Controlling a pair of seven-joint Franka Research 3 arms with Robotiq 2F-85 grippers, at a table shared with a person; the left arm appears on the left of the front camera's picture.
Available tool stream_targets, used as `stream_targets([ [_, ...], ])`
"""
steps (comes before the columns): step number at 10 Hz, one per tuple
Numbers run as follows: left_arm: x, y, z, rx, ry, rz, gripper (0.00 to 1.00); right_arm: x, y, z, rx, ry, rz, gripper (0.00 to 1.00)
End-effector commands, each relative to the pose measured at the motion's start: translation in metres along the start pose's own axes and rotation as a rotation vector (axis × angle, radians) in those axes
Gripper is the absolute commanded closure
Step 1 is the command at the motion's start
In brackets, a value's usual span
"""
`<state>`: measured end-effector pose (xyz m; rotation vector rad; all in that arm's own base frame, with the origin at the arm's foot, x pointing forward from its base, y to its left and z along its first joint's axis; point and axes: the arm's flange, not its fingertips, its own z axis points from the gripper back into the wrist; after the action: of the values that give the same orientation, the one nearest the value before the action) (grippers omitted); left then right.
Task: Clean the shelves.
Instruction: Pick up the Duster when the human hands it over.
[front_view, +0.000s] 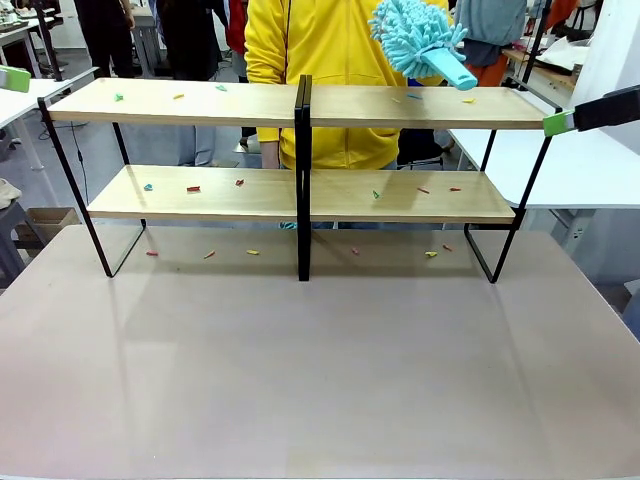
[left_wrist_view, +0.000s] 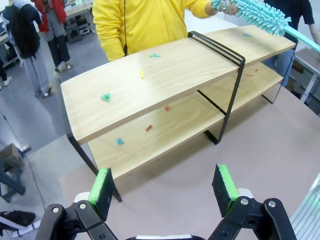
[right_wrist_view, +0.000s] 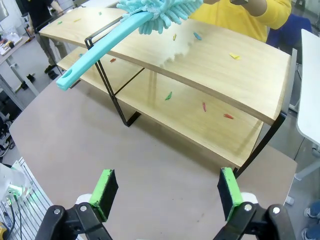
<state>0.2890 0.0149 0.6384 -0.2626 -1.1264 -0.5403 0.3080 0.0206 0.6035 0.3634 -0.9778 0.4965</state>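
Along the table's (front_view: 320, 380) far edge stand the shelves (front_view: 230, 103), stiff yet probably light enough to slide, scraps (front_view: 193, 188) on both boards, while a person (front_view: 330, 60) holds a soft duster (front_view: 415, 38) above their right end, its handle (front_view: 460, 78) the likeliest hold, with left claw (left_wrist_view: 164, 186) and right claw (right_wrist_view: 167, 192) both wide and empty.

worktop (front_view: 320, 400): plain pinkish-grey top, the shelves (front_view: 303, 180) stand on it toward the far edge
top board (front_view: 200, 102): a few tiny coloured scraps (front_view: 118, 97) scattered across both halves
lower board (front_view: 260, 203): more scraps, mostly red and teal
under the shelves: loose row of scraps lying right on the worktop
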Motion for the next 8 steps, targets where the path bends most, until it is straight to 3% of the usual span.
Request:
stream_targets([
  [1,0.000,0.001,0.000,0.001,-0.001,0.004,0.00,0.000,-0.002,0.001,0.009,-0.010,-0.005,0.00],
  [2,0.000,0.001,0.000,0.001,-0.001,0.004,0.00,0.000,0.000,0.000,0.000,0.000,0.000,0.00],
  [3,0.000,0.001,0.000,0.001,-0.001,0.004,0.00,0.010,-0.013,0.011,0.308,0.084,-0.069,0.00],
  [4,0.000,0.001,0.000,0.001,-0.001,0.004,0.00,0.037,-0.011,0.003,0.544,0.123,-0.328,0.00],
  [5,0.000,0.001,0.000,0.001,-0.001,0.004,0.00,0.062,-0.013,-0.013,0.459,0.221,-0.682,0.00],
  [6,0.000,0.001,0.000,0.001,-0.001,0.004,0.00,0.071,-0.018,-0.016,0.582,0.194,-0.845,0.00],
  [7,0.000,0.001,0.000,0.001,-0.001,0.004,0.00,0.026,-0.002,0.000,0.365,0.057,-0.216,0.00],
  [8,0.000,0.001,0.000,0.001,-0.001,0.004,0.00,0.047,-0.005,-0.005,0.468,0.077,-0.340,0.00],
])
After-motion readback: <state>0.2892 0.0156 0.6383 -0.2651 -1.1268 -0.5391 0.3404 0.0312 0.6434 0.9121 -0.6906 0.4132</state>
